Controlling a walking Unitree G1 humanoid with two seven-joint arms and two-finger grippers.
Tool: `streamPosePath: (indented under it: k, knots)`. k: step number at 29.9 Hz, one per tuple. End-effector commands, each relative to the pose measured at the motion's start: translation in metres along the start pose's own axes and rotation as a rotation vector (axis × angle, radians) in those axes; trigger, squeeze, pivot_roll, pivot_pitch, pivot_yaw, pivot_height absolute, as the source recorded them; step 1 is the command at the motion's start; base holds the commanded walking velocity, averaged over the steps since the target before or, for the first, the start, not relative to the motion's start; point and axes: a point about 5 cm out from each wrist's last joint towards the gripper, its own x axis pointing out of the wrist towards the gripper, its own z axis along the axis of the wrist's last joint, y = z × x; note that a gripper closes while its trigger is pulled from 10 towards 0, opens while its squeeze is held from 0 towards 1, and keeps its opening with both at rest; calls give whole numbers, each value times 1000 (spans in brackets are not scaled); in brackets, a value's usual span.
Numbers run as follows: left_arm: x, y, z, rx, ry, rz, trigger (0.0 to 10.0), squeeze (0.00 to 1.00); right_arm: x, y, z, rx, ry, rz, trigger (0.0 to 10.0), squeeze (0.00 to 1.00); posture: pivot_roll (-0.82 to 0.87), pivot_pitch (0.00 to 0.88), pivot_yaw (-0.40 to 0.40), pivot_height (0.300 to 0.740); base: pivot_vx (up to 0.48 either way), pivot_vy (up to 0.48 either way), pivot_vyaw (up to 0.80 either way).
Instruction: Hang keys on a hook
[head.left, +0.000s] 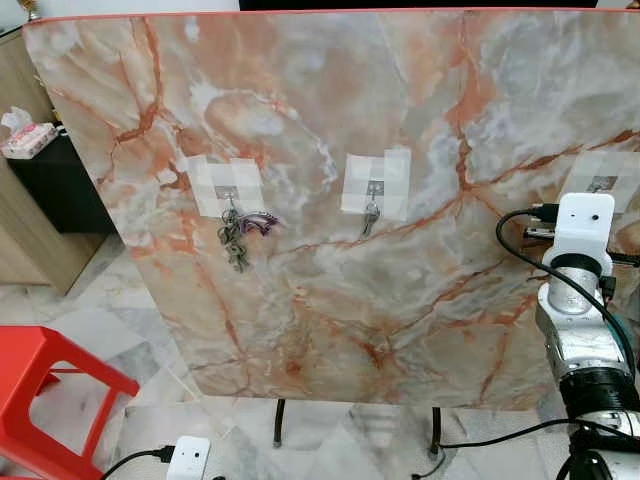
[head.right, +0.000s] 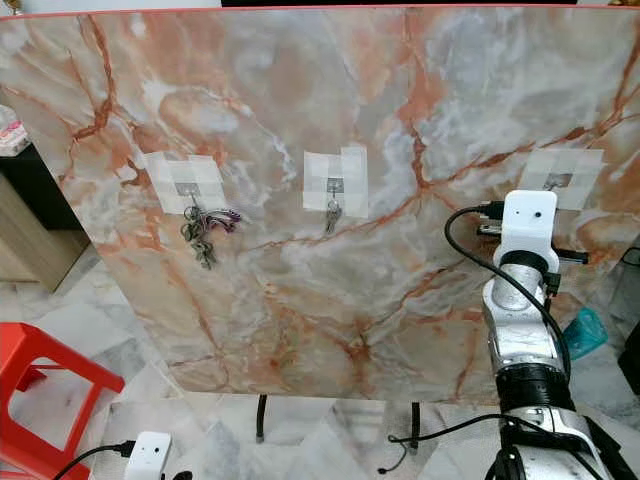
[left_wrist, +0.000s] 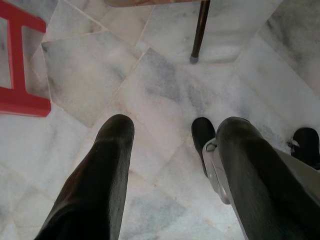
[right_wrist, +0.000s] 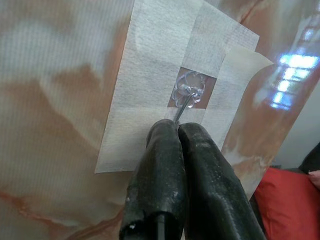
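Your right gripper was pinched shut just under the right-hand hook; no keys showed between its fingers. Keys are light, stiff, slippery; hold the ring.

Place: a room in a home, set up for practice.
Floor: pale marble tiles with grey veins.
Panel: an orange-veined marble-look board standing upright on thin dark legs.
Hooks: small hooks taped to the board, one just beyond the right jaws.
Furniture: a red plastic stool, a wooden cabinet.
Small things: a tissue pack on a dark shelf.
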Motion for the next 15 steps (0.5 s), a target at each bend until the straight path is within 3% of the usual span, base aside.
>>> streamPosePath:
  k: [1,3,4,5,15]
  knots:
    - [0,0,1,3,-7,9,10000,0,4,2,7,-10,-15,12,10000,0,-25,0,22,740,0,0,0]
    - [0,0,1,3,-7,10,10000,0,4,2,8,-8,-20,16,10000,0,-25,0,22,740,0,0,0]
    - [0,1,1,3,-7,10,10000,0,4,2,9,-5,-24,17,10000,698,-24,0,21,740,0,0,0]
    - [0,1,1,2,-7,10,10000,0,4,2,10,-2,-27,17,10000,1000,-24,0,20,740,0,0,0]
    - [0,1,1,2,-7,10,10000,0,-3,9,12,21,-45,26,10000,1000,-24,0,19,740,0,0,0]
